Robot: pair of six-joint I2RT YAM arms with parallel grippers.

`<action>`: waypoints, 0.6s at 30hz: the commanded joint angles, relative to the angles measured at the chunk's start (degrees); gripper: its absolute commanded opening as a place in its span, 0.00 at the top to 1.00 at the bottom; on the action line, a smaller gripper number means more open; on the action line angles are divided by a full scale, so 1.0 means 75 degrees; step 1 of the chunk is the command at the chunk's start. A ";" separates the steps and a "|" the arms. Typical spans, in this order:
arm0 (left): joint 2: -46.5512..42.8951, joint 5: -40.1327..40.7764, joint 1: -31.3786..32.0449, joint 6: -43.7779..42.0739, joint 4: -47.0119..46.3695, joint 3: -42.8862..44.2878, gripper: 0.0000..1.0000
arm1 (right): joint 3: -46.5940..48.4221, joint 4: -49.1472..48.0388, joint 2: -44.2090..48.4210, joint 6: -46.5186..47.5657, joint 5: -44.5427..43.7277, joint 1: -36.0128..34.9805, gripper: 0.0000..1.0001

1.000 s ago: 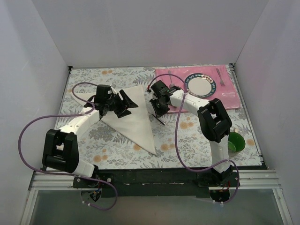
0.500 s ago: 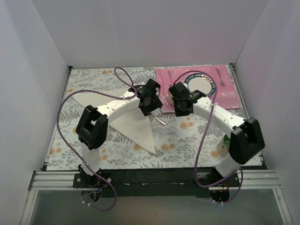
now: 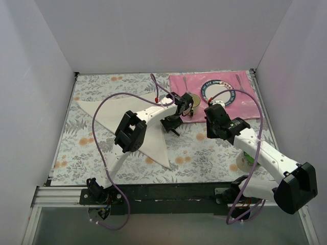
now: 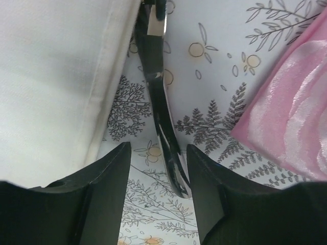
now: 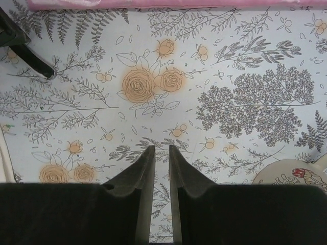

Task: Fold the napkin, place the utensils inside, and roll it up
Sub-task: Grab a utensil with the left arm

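Beside napkin (image 4: 51, 76) hem | knife (image 4: 161, 117) angles off hem, one end inside left hand (image 4: 158, 150), jaws parted | right hand (image 5: 162, 153) barely apart

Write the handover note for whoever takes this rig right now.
Left gripper: open, fingers either side of the knife, not gripping it yet.
Right gripper: jaws slightly apart, empty, over the tablecloth.
Napkin: folded into a triangle; the knife lies on the tablecloth just beside its edge.
Done: the fold.
Left: put the knife on the napkin, then roll it up.
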State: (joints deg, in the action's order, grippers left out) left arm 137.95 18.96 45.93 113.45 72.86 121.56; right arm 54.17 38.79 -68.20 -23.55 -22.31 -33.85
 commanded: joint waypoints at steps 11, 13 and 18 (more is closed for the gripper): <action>-0.0918 0.0202 0.0040 0.2828 -0.0803 -0.1556 0.69 | -0.0274 -0.0215 0.1008 0.0597 0.0244 0.0025 0.76; -0.1282 0.0180 0.0040 0.2699 -0.1589 -0.2669 0.77 | -0.0274 -0.0191 0.1124 0.0632 0.0220 0.0036 0.76; -0.1753 0.0190 0.0051 0.2407 -0.2731 -0.3482 0.96 | -0.0356 -0.0202 0.1301 0.0656 0.0068 0.0048 0.76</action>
State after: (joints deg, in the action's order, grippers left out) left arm 124.99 19.07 46.22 114.43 57.54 98.63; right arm 51.92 38.46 -60.34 -19.29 -20.43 -33.76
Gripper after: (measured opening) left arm 0.175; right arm 0.243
